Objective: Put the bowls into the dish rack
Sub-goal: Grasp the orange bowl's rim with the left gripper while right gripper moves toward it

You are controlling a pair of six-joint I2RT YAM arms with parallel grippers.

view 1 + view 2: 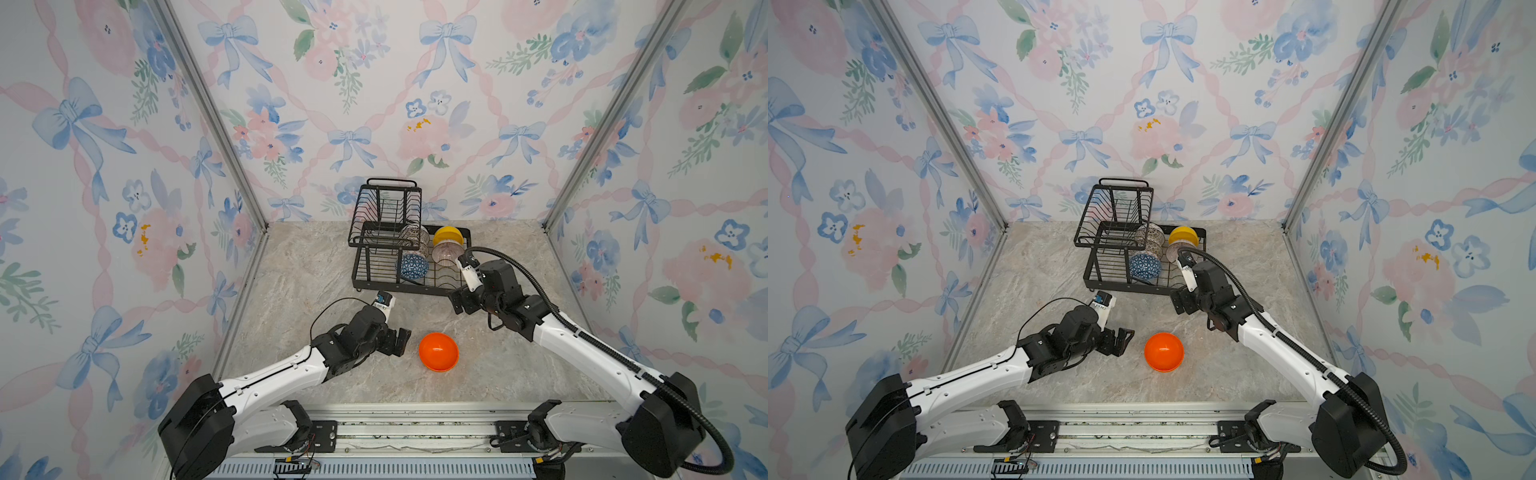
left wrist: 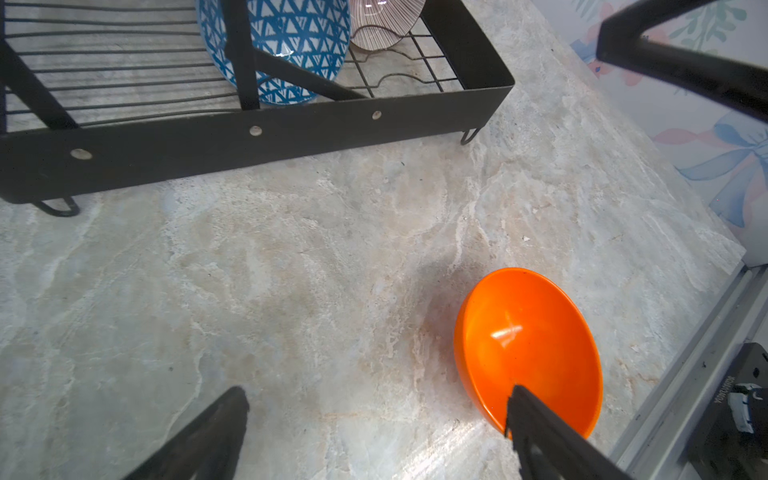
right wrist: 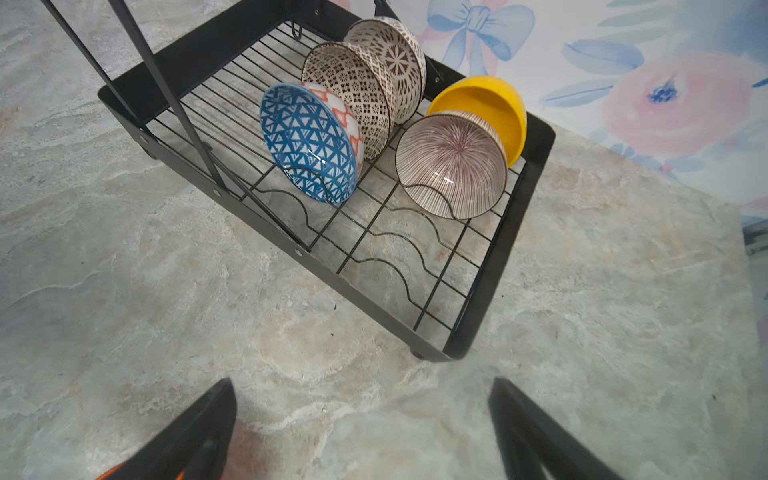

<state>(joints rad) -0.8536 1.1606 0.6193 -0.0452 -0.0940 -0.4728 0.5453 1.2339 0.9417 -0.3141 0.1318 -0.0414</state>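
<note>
Both top views: orange bowl (image 1: 438, 351) sits upright on the marble tabletop (image 1: 299, 270), on the near side of the dish rack (image 1: 382, 287) and apart from it. Left gripper (image 1: 400, 341) is just beside the bowl, jaws spread, empty. Right gripper (image 1: 461, 300) is at the rack's near right corner, jaws spread, empty.

Left wrist: one fingertip (image 2: 536, 428) overlaps the orange bowl's rim; can't tell if they touch.

Right wrist: five bowls stand on edge in the rack's tray: blue triangle bowl (image 3: 309, 141), two patterned white bowls (image 3: 353, 89), ribbed bowl (image 3: 451, 164), yellow bowl (image 3: 492, 106).

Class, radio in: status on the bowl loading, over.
Left gripper, right gripper open, empty. Orange bowl on table, unloaded; five bowls in dish rack. Nothing blocking.
</note>
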